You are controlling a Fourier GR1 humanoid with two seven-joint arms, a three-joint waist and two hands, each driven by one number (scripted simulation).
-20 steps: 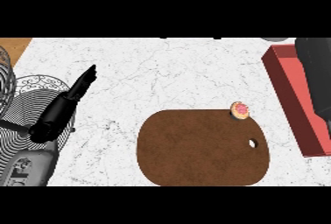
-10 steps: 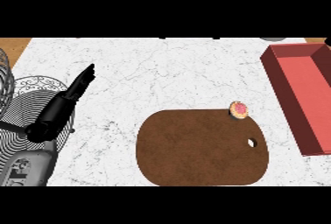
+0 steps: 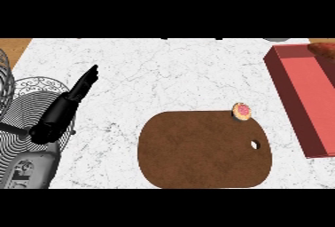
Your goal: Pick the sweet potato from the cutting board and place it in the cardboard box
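We are seeing only our left hand (image 3: 60,116), lying at the worktop's (image 3: 170,71) left side over a wire rack (image 3: 29,91). Its fingers (image 3: 86,80) are stretched out straight and together, holding nothing. Our right hand is not showing at all.

What we take to be the sweet potato (image 3: 322,47) is far across from those fingers, at the view's upper right edge. Only a rounded orange-brown end is peeking in, so we cannot tell its long axis. It appears to be still held up above the far right rim of the cardboard box (image 3: 302,93), a long, shallow reddish tray with low flat sides. We are judging the placing to be not yet done. The right side is far nearer than the left fingers.

Between the fingers and the box lies the cutting board (image 3: 196,150), dark brown, matte and rounded, with a hanging hole. No sweet potato is lying on it. A small round pink-topped pastry (image 3: 242,111) is sitting at its far edge. The worktop itself is white veined marble.
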